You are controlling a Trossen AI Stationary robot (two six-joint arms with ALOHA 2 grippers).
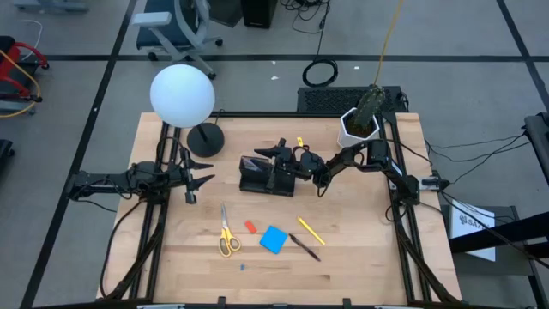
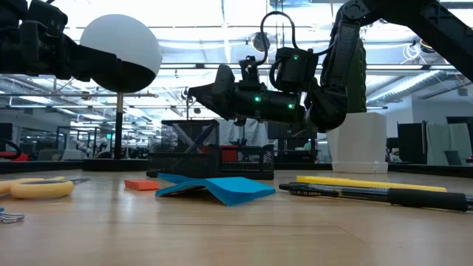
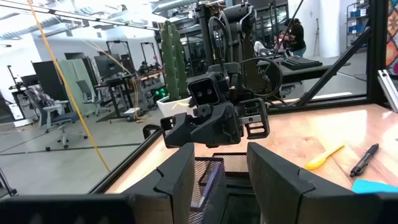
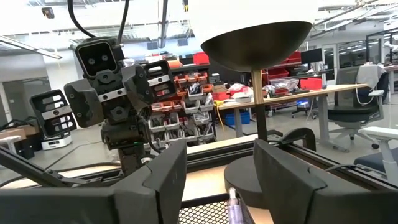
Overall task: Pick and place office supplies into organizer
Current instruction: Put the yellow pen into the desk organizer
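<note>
The black mesh organizer (image 1: 264,177) stands mid-table. My right gripper (image 1: 276,154) hovers open just above its far side, fingers roughly level and pointing toward the table's left. A purple-grey pen (image 4: 232,208) stands in the organizer, its top below the gap between my right fingers (image 4: 221,155), apart from both. On the near table lie yellow-handled scissors (image 1: 227,233), a red eraser (image 1: 250,227), a blue pad (image 1: 274,239), a yellow pen (image 1: 310,230) and a black pen (image 1: 305,248). My left gripper (image 1: 203,172) waits open at the left, pointing at the organizer (image 3: 214,177).
A lamp with a round black base (image 1: 206,139) and a white globe (image 1: 182,94) stands at the far left. A white pot with a cactus (image 1: 358,127) sits at the far right. A tiny blue piece (image 1: 242,267) lies near the front edge.
</note>
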